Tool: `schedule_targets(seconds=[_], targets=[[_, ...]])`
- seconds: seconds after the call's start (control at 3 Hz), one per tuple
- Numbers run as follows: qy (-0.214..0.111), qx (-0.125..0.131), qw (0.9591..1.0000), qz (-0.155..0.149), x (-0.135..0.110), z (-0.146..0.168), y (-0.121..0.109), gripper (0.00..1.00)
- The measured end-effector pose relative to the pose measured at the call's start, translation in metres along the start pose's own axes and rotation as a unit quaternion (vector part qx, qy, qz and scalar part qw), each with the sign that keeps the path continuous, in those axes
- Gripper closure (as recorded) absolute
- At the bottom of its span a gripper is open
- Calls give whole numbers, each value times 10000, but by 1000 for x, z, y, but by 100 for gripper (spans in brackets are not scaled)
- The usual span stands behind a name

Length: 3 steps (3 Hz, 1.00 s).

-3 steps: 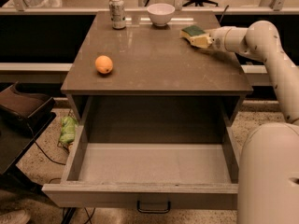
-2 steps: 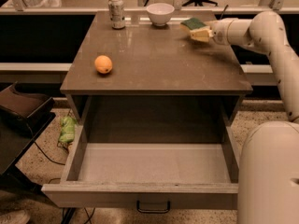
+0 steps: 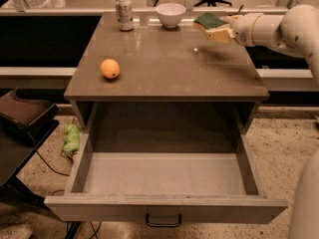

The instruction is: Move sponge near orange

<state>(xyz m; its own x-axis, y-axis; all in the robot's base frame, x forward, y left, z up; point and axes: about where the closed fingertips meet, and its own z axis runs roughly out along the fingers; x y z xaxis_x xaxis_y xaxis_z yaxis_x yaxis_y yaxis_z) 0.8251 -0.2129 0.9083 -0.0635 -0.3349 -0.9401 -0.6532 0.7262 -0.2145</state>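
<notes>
1. The step in hand is the carry. The gripper (image 3: 226,30) pinches the sponge (image 3: 209,20) from its right side and holds it clear of the counter (image 3: 164,78), above the rear right corner. The green scouring face tilts up and toward the camera.
2. The orange (image 3: 110,68) sits on the left part of the counter, near the front edge and well apart from the sponge. The placing is not yet done.
3. The next move likely calls for a sweep left and toward the front, then a descent to a bare patch just beside the orange. The sponge should come down short of the fruit, since a nudge could roll it toward the edge and the open drawer (image 3: 164,176) below.
4. The white bowl (image 3: 170,14) and the soda can (image 3: 124,13) stand along the rear edge. A path angled toward the front would seem to keep clear of both.
5. Compared with a second ago, the sponge hangs higher. Then it sat low over the right rear of the counter. The orange, bowl and can have not shifted.
</notes>
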Motion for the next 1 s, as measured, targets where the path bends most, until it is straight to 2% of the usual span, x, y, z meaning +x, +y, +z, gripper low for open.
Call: schedule_targets(seconds=[0.33, 0.67, 1.0], targets=[[-9, 51, 9997, -252, -10, -36, 27, 100], [230, -247, 9984, -454, 4, -47, 80, 100], [513, -907, 9929, -573, 27, -40, 143, 100]])
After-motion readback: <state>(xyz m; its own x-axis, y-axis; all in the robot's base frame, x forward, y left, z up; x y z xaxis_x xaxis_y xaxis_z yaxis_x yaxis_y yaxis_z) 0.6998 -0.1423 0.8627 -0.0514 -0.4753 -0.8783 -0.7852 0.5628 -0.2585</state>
